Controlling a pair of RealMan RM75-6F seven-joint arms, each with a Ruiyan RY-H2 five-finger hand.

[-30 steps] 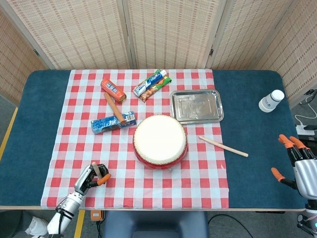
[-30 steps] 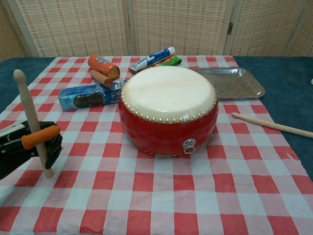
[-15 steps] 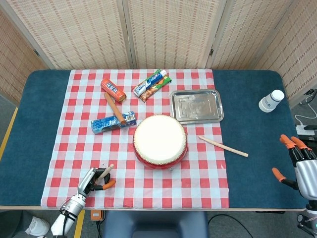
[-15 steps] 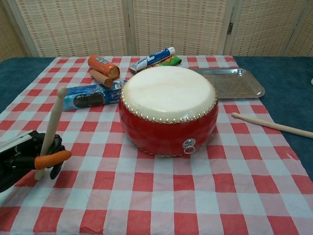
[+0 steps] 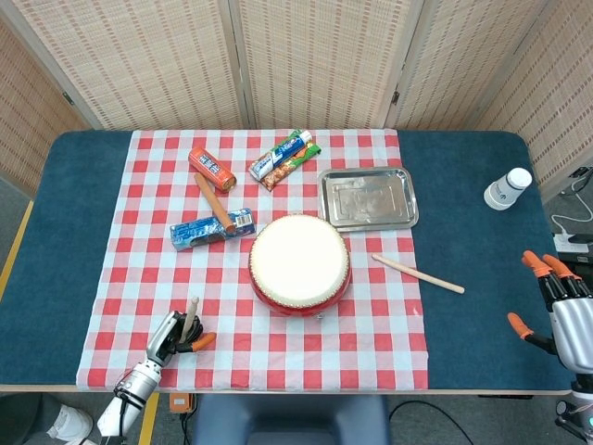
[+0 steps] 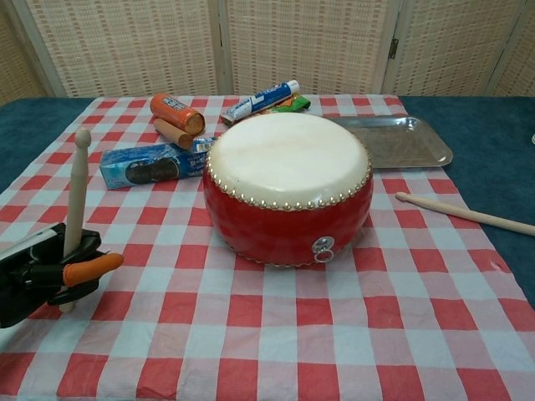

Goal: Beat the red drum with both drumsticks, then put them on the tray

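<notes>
The red drum (image 5: pixel 299 263) (image 6: pixel 288 188) with its cream skin stands mid-cloth. My left hand (image 5: pixel 172 336) (image 6: pixel 52 272) is at the front left of the cloth and grips a wooden drumstick (image 6: pixel 75 192) (image 5: pixel 192 313), which stands nearly upright with its tip up. A second drumstick (image 5: pixel 417 273) (image 6: pixel 466 213) lies flat to the right of the drum, free of either hand. The metal tray (image 5: pixel 367 197) (image 6: pixel 399 139) sits behind the drum to the right. My right hand (image 5: pixel 561 306) hovers open at the table's far right edge, well clear of that stick.
Behind the drum lie an orange tube (image 5: pixel 211 168), a sausage-like roll (image 5: pixel 214 198), a blue biscuit packet (image 5: pixel 211 229), a toothpaste tube and a green snack packet. A white bottle (image 5: pixel 507 189) stands on the blue table at the far right.
The left hand has drawn back toward the table's front edge, and its drumstick swung from leaning left, through a rightward lean, to nearly upright. The right hand stayed put.
</notes>
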